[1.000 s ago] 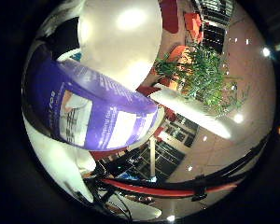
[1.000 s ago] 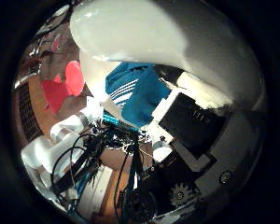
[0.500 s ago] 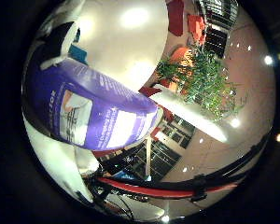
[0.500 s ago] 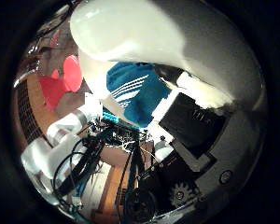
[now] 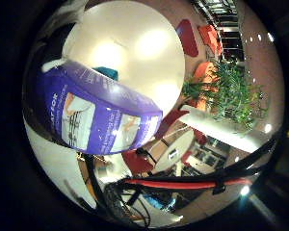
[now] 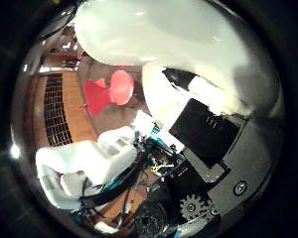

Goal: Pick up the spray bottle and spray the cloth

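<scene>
Overhead, round white surface (image 5: 135, 53) with a teal cloth (image 5: 107, 73) on it | room: red chair (image 6: 109, 91), green plant (image 5: 231, 94) | hand (image 6: 198, 144) curled round the bottle (image 5: 96, 118), held close against the palm

A round white table (image 5: 135, 53) fills the little-finger view; at about 3 o'clock of it stands a green plant (image 5: 233, 98), with orange seats (image 5: 209, 36) at 2 o'clock. The thumb view shows a red chair (image 6: 109, 91) on brown floor (image 6: 72, 114).
</scene>
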`<state>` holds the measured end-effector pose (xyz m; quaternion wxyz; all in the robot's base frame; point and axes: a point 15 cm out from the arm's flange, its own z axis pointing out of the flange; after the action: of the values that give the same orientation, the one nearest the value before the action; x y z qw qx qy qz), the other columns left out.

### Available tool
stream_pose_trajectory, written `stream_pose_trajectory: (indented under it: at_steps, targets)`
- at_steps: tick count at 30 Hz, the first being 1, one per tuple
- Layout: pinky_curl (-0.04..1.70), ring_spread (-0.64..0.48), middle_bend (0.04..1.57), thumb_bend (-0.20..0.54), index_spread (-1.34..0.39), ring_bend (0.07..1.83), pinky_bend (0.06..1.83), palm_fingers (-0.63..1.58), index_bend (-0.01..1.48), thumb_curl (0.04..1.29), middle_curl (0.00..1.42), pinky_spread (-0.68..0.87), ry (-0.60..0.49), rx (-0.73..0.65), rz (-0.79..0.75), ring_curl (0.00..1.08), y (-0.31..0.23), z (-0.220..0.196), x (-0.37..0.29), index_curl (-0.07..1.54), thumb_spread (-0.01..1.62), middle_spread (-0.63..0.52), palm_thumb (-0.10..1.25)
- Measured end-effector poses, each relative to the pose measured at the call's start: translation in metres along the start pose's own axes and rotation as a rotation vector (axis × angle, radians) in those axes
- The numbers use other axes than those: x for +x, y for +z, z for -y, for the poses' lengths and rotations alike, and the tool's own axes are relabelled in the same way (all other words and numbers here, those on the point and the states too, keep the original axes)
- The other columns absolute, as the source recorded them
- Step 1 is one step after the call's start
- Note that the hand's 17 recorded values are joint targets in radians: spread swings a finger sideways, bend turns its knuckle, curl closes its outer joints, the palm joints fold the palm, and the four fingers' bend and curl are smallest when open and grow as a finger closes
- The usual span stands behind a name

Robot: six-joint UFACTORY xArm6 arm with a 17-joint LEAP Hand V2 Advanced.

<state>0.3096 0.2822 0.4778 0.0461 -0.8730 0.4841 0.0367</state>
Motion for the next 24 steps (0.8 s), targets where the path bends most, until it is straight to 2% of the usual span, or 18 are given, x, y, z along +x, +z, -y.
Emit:
stream_pose_trajectory:
  at_steps: [8,13,20,24]
  targets:
    - [1.43,-0.22,1.41,-0.012,-0.18,1.35,1.03,1.13,1.23,0.65,0.71,-0.2,-0.028,0.276,0.219,0.81,-0.043,0.042,-0.05,0.72,1.08,-0.11,1.06]
    - [1.43,-0.22,1.41,-0.011,-0.18,1.35,1.03,1.13,1.23,0.65,0.71,-0.2,-0.016,0.308,0.362,0.81,-0.007,0.044,-0.065,0.73,1.08,-0.11,1.07]
    - [1.43,-0.22,1.41,-0.011,-0.18,1.35,1.03,1.13,1.23,0.66,0.71,-0.2,-0.005,0.324,0.549,0.81,0.025,0.026,-0.071,0.73,1.09,-0.11,1.07]
    - [1.43,-0.22,1.41,-0.011,-0.18,1.35,1.03,1.13,1.23,0.66,0.7,-0.2,0.028,0.351,0.607,0.81,0.042,0.019,-0.058,0.73,1.09,-0.1,1.07]
